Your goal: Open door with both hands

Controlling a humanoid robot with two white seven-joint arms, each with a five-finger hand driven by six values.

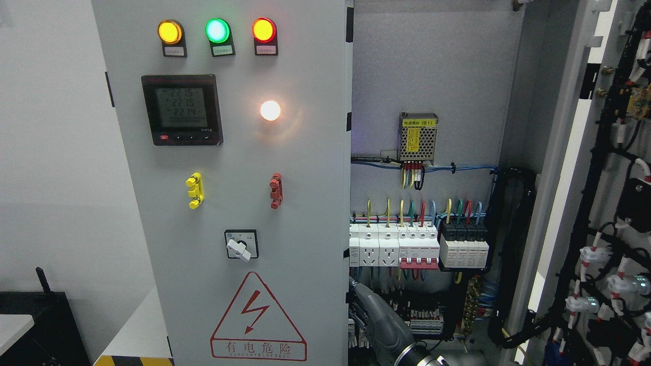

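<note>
The grey cabinet's left door (244, 152) faces me. It carries three indicator lamps, a digital meter (182, 109), a lit white lamp, yellow and red handles, a rotary switch (240, 247) and a warning triangle. The right door (605, 203) is swung wide open to the right and shows its wired inner side. My right arm (384, 323) comes up from the bottom edge, right of the middle. It reaches to the left door's free right edge (350, 284). The fingertips are hidden behind that edge. The left arm is out of view.
Inside the open cabinet are a power supply (418, 136), a row of breakers and sockets (407, 246) and cable bundles (513, 254). A black box (35, 325) stands at the lower left by the white wall.
</note>
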